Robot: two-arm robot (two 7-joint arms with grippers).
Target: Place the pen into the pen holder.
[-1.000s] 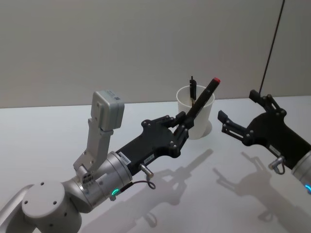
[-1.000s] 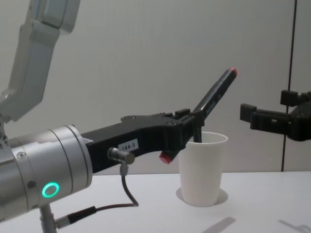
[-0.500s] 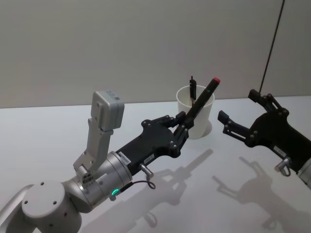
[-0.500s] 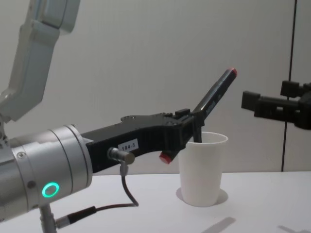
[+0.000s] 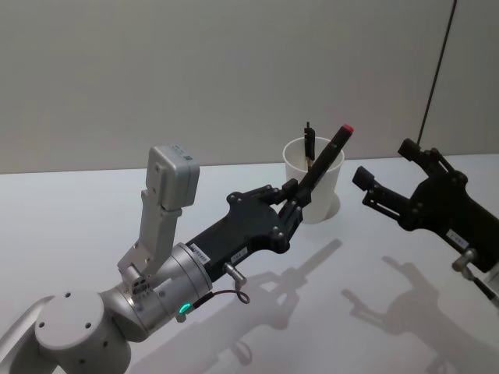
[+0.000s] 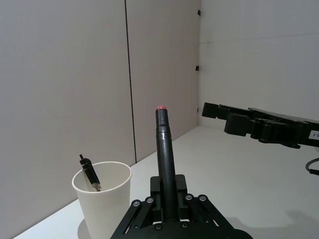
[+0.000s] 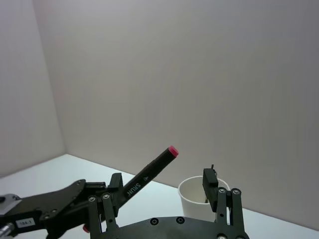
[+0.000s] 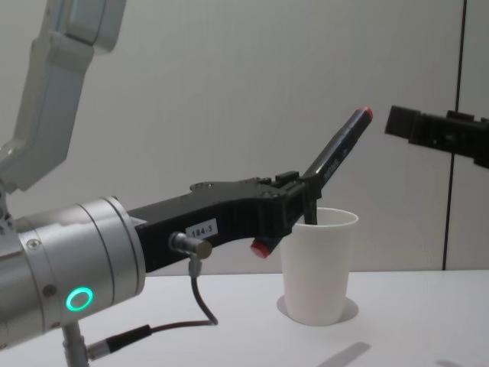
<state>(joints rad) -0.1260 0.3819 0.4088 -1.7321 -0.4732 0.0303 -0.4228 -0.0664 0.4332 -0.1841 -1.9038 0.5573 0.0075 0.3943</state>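
Grip was solid on the left side: the left gripper (image 5: pixel 295 201) had its black fingers clamped together on the black marker pen (image 5: pixel 323 164), pinching it low on the barrel. The pen was not in the holder. It slanted up toward 1 o'clock in the head view, with its red cap high and its lower red end hanging out under the fingers on the robot's side of the cup. From the chest view the pen (image 8: pixel 336 153) leaned toward 1 o'clock across the near edge of the plain white paper cup (image 8: pixel 321 267), cap well above the rolled rim. Whether the barrel touched that rim could not be told.

The cup (image 5: pixel 326 199) stood upright on the white table (image 5: pixel 93 210) at about 1 o'clock from the robot, close to the grey wall (image 5: pixel 156 70). Inside it a thin black pen (image 5: pixel 309 140) stood upright, poking above the rim at the 12 o'clock side; the left wrist view had it leaning against the inner wall (image 6: pixel 89 172).

Over at 3 o'clock of the cup, the right gripper (image 5: pixel 382 162) hung in the air, clear of the cup, fingers spread wide apart and holding nothing. Its tips pointed toward 10 o'clock.
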